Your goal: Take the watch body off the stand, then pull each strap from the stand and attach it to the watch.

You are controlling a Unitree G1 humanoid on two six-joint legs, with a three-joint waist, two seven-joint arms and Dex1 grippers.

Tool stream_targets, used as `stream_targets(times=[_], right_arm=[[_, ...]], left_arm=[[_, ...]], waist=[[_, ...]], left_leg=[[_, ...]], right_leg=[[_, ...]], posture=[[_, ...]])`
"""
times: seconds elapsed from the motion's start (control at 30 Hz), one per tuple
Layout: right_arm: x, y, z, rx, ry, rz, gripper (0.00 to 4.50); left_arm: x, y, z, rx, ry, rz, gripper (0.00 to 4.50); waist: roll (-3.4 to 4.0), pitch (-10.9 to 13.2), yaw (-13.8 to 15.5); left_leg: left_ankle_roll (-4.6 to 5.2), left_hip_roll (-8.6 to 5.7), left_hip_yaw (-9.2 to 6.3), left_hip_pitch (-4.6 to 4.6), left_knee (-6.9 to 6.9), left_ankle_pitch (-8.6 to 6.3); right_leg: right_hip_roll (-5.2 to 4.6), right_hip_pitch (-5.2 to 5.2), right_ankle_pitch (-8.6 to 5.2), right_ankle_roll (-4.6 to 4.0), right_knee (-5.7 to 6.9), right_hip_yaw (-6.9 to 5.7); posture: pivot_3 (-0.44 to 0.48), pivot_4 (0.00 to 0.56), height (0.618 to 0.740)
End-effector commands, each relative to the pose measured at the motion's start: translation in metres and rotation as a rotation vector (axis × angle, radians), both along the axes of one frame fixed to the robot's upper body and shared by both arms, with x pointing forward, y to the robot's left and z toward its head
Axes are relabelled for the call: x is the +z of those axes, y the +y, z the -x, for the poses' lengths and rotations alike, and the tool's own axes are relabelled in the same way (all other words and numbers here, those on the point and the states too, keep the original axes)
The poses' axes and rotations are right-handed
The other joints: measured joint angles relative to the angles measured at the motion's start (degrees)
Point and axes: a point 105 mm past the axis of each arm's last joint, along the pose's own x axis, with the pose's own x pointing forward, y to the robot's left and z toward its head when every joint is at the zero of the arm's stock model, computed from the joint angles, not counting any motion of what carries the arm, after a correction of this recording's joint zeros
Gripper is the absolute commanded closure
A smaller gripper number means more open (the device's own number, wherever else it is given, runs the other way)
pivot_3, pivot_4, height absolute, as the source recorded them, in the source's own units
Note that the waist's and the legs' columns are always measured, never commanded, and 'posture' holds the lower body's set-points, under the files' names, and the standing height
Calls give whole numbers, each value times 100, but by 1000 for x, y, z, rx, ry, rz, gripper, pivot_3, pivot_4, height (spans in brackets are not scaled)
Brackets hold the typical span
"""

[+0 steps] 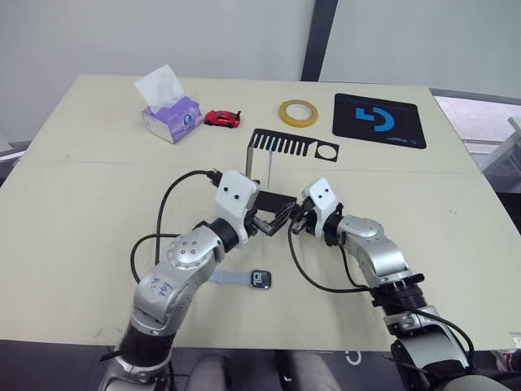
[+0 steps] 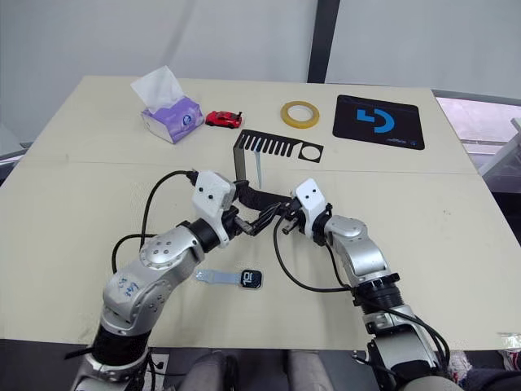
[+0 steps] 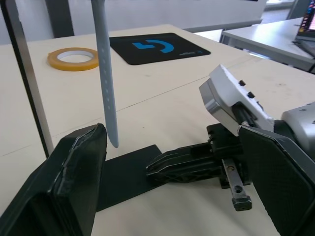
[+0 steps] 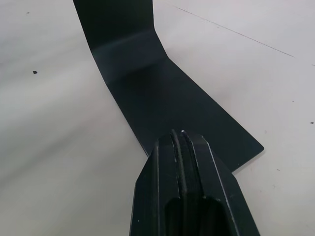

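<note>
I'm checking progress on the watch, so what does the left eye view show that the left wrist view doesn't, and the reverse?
Left eye view alone: the watch body lying on the table with one strap already attached, plus the tissue box and red toy car.

Left wrist view alone: the row of holes in the other strap, seen close, and the left hand open beside its tip.

Both: that strap hanging from the stand, the right hand shut on the stand's base, tape roll, mouse pad.
</note>
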Motion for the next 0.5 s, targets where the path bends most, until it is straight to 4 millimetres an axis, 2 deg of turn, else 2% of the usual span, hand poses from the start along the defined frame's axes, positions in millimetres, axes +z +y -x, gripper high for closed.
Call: stream_targets(times=[0.03,0.13,0.3,0.5], right_arm=[[-15,-3,3,-11,55,41,4500],[-17,-4,3,-15,58,46,4500],[-20,-2,5,-9,74,50,4500],[-22,0,7,-4,78,51,4500]], left_arm=[[18,-4,0,69,-106,1,536],[15,-7,-2,99,-97,4,1659],[16,-12,-8,132,-115,7,1659],[19,-5,-20,217,-154,-14,1659]], waist=[[0,0,3],[-1,-1,5],[-1,-1,6],[-1,-1,5]], left_leg=[[0,-1,0,1,0,0],[2,-3,0,0,0,-1],[2,-3,-1,0,0,-1],[3,-3,-1,0,0,-1]], right_leg=[[0,0,0,0,0,0],[-2,1,0,0,-1,0],[-1,1,0,0,-1,0],[-1,1,0,0,-2,0]], posture=[[0,150,738],[0,150,738],[0,150,738],[0,150,738]])
